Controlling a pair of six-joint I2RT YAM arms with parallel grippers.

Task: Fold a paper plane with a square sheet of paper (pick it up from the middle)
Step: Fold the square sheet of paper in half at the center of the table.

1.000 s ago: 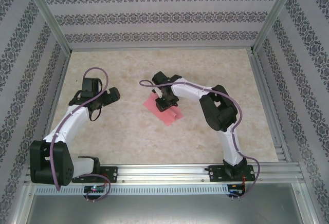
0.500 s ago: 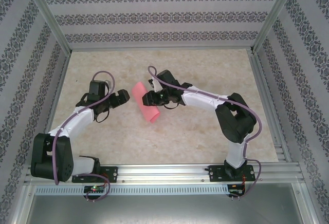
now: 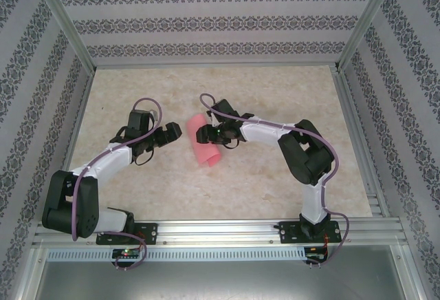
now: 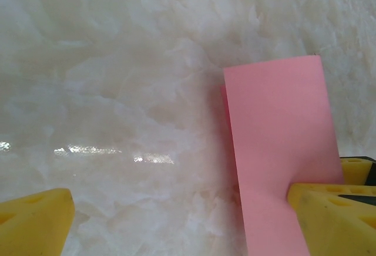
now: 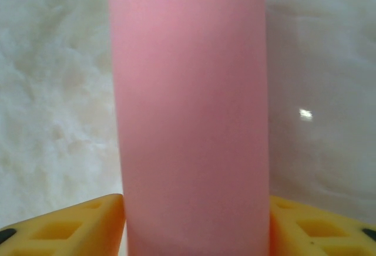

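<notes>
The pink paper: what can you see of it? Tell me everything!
The square sheet of paper is salmon-pink, thin and matte. It is bent over into a long strip with a soft, rounded fold. It lies on the pale table. The right tool has a yellow finger at each side of it.

Left hand (image 3: 172, 135) has neared the paper (image 3: 203, 147), now curled.

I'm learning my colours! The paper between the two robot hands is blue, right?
Not blue: the paper is salmon-pink, as the top external view shows. It does sit between the left gripper and the right gripper.
</notes>
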